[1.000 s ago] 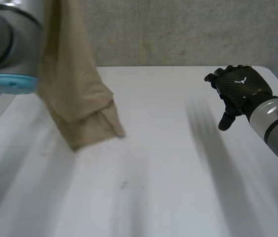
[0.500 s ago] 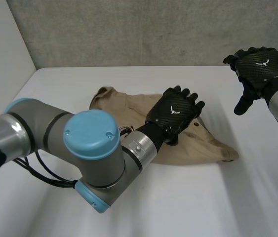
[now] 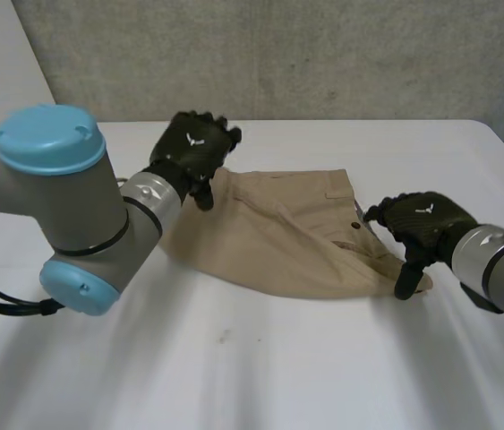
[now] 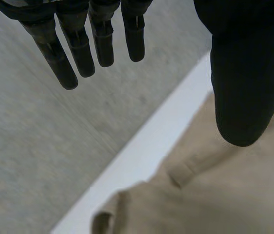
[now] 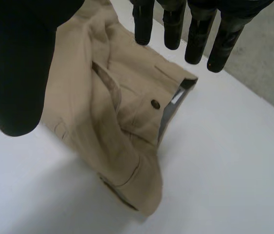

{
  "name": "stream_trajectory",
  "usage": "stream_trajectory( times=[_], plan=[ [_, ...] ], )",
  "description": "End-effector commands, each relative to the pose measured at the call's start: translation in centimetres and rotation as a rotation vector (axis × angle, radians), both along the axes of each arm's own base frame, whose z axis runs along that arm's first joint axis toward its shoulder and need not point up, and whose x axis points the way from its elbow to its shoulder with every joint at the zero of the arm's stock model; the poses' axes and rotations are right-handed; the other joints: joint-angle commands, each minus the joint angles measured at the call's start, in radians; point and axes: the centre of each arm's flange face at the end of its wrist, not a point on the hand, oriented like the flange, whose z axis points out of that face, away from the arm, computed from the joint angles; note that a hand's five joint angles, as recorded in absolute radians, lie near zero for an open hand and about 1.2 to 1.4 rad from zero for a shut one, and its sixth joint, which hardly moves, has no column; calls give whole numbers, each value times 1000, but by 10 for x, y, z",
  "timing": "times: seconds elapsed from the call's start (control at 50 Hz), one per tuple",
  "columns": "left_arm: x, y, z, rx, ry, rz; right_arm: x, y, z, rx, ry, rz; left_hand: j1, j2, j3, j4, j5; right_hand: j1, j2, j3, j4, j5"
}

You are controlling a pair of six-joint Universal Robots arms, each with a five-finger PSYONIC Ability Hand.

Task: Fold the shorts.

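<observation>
Head view has the shorts (image 3: 278, 237) lying flat on the bench (image 3: 260, 376), seemingly doubled leg over leg, so one fold looks done and a crosswise fold is left. Left hand (image 3: 193, 148) hangs at their 10 o'clock corner, right hand (image 3: 422, 219) at the waist end, 4 o'clock. Both wrist views show straight fingers spread from the thumb, gripping nothing. Whether either hand touches cloth is unclear, and the left hand covers that corner.

Soft, fairly bright light, perhaps from overhead, leaves faint shadow beside the shorts (image 3: 278, 242).
</observation>
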Motion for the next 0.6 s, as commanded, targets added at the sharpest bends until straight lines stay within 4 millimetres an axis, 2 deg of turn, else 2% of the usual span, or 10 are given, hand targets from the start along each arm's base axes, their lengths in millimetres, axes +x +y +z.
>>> stream_trajectory(
  times=[0.02,0.14,0.16,0.18,0.2,0.24,0.28,0.3,0.36,0.6],
  plan=[
    [-5,-26,-30,54,-64,-111,-9,-15,-38,34,-71,-72,109,97,99,97,92,208,153,167,153,152],
    [-11,-42,-49,101,-64,-209,-8,-19,-52,13,-68,-69,294,282,284,282,277,317,262,276,262,261],
    [-12,-42,-50,106,-61,-224,-7,-21,-55,-4,-74,-68,294,282,284,282,277,544,489,502,489,488],
    [-13,-43,-52,108,-60,-237,-7,-22,-55,-12,-76,-67,294,282,284,282,277,648,593,606,593,592],
    [-15,-42,-54,116,-58,-261,-7,-22,-55,-12,-76,-67,294,282,284,282,277,649,594,607,594,593],
    [-16,-41,-59,125,-58,-280,-6,-23,-55,-23,-80,-64,294,282,284,282,277,871,816,829,816,815],
    [-17,-41,-67,141,-62,-294,-6,-23,-56,-20,-80,-63,277,265,267,265,259,913,858,872,858,857],
    [-18,-41,-68,142,-63,-295,-6,-23,-59,-9,-73,-61,265,253,255,253,247,1070,1015,1029,1015,1014],
    [-20,-43,-76,151,-65,-298,-6,-22,-59,-12,-65,-55,241,229,231,229,224,1220,1165,1178,1165,1164],
    [-33,-60,-93,121,-58,-303,-4,-6,-55,-23,-35,23,241,229,231,229,224,1220,1165,1179,1166,1164]
  ],
)
